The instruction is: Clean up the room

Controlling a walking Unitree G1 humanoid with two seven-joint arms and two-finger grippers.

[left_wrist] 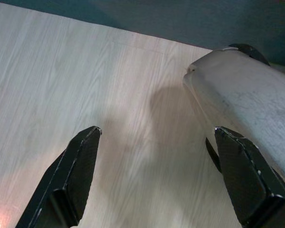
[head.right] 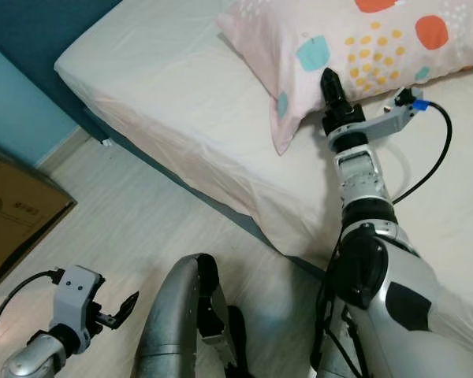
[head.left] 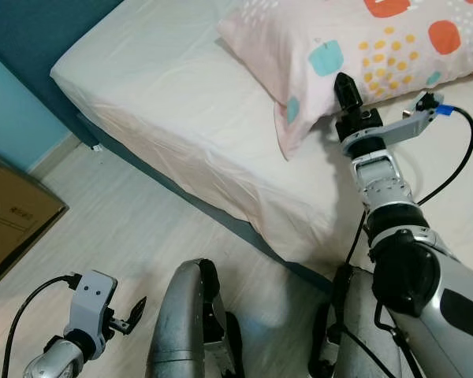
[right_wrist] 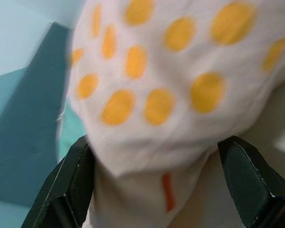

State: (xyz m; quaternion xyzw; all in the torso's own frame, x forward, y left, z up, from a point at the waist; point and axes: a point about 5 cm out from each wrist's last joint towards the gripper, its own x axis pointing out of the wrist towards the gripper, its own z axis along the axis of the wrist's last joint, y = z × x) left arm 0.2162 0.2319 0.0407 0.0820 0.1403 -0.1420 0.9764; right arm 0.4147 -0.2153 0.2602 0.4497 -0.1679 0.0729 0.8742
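A pale pink pillow [head.left: 355, 47] with orange, teal and red spots lies on the white bed [head.left: 165, 102]. My right gripper [head.left: 345, 85] reaches over the mattress to the pillow's lower edge. In the right wrist view its fingers [right_wrist: 71, 185] stand open on either side of that spotted edge [right_wrist: 152, 95], which bulges between them. My left gripper [head.left: 134, 311] hangs low at the left over the wood floor. It is open with nothing between its fingers [left_wrist: 71, 175].
A flat cardboard box [head.left: 8, 220] leans by the teal wall at the left. Pale wood floor [head.left: 126, 228] runs between box and bed. The bed's dark blue base [head.left: 221, 216] edges the floor. My own legs [head.left: 185, 323] fill the bottom centre.
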